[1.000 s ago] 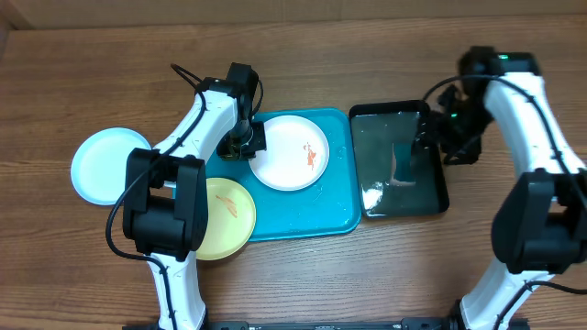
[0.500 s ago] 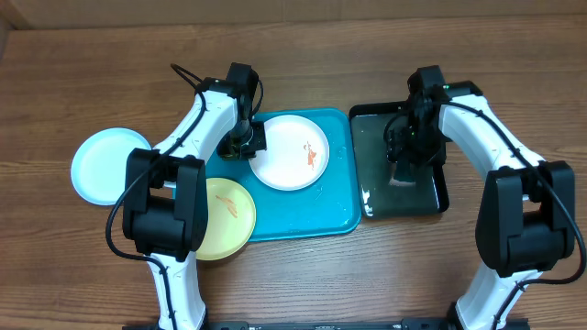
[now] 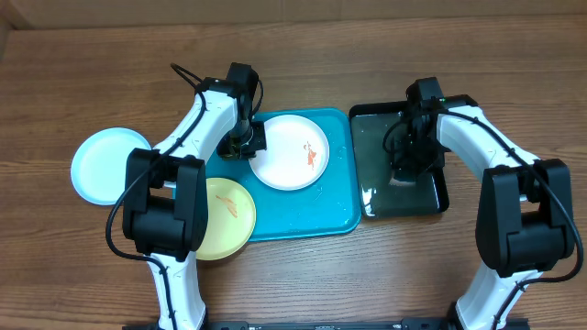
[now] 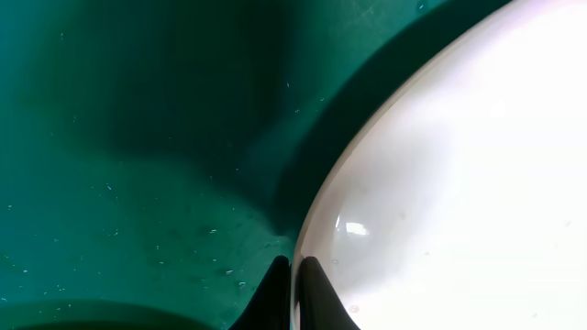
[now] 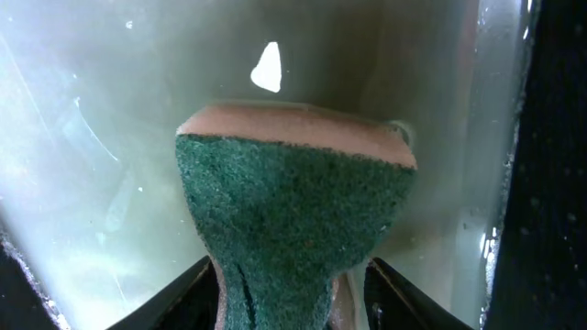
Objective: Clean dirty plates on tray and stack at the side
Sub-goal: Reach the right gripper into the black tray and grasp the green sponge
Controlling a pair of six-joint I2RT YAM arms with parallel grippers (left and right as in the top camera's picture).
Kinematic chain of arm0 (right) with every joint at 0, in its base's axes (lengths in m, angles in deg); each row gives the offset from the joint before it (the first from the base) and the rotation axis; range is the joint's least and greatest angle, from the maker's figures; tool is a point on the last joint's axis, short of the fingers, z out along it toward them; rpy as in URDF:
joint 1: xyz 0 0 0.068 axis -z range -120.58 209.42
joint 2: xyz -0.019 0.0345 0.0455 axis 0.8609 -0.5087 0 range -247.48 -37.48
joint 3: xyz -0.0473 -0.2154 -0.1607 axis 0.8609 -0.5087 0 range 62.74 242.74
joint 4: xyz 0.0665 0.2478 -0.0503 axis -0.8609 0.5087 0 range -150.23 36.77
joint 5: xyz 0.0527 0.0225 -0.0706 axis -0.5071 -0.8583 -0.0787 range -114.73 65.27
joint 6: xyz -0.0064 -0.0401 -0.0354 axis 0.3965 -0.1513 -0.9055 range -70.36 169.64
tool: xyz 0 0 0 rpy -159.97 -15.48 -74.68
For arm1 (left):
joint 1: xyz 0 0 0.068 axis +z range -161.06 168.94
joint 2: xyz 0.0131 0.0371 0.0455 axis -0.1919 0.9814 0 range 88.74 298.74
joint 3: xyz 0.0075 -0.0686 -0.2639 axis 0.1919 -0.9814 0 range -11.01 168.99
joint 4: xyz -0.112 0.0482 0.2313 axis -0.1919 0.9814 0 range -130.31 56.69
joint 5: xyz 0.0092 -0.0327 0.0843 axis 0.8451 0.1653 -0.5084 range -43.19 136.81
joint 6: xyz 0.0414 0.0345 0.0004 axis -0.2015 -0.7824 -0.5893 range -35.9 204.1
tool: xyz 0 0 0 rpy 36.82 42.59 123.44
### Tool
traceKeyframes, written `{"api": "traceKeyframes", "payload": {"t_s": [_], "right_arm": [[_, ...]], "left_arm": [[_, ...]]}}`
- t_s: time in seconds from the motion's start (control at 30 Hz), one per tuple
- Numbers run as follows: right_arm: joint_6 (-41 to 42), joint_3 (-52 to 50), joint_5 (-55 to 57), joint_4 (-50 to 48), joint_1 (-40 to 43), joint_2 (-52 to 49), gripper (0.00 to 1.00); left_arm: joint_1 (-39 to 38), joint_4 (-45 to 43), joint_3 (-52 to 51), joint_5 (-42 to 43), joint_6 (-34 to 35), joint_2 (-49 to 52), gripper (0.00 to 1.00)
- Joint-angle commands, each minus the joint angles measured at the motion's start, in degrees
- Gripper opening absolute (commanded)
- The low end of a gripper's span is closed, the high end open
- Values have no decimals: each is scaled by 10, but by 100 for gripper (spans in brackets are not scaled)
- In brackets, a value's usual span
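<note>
Near the surface's left edge: mint-blue plate (image 3: 105, 165), off the tray, no smear to be made out. Just right of it, toward the front edge: yellow plate (image 3: 225, 215) with a faint orange mark, lapping over the front-left corner of the turquoise tray (image 3: 316, 209). On the tray's back half: white plate (image 3: 290, 152), orange-red smear right of its middle. At that plate's left rim: left gripper (image 3: 242, 144), closed to a sliver and pinching the rim.

Shown only by the left wrist view: two dark fingertips (image 4: 271, 298) almost together, the white rim running up between them, fine specks on the tray floor alongside.

Just beside the turquoise tray, on its right: black tray (image 3: 442, 197), glossy and wet. Over its middle: right gripper (image 3: 404, 170), part-way apart and clamped on a sponge (image 5: 293, 211).

From overhead, sponge hardly to be told apart under the arm. From the right wrist, plain: green scouring face toward the camera, pale pink layer at the far end, body squeezed narrow between the fingers (image 5: 183, 298), cloudy wet tray floor behind.
</note>
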Motion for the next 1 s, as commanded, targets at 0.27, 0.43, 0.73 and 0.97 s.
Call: {"api": "traceKeyframes", "payload": {"t_s": [0.27, 0.43, 0.73, 0.97], "right_arm": [[1, -9, 4, -20, 0, 17, 43], [1, -9, 4, -23, 0, 17, 29], [0, 5, -3, -12, 0, 17, 4], [1, 26, -24, 3, 0, 17, 4]], "left_arm": [[2, -21, -10, 1, -11, -4, 5], [2, -26, -10, 0, -11, -4, 18], [2, -26, -10, 0, -10, -4, 18], [2, -11, -10, 0, -11, -4, 4]]}}
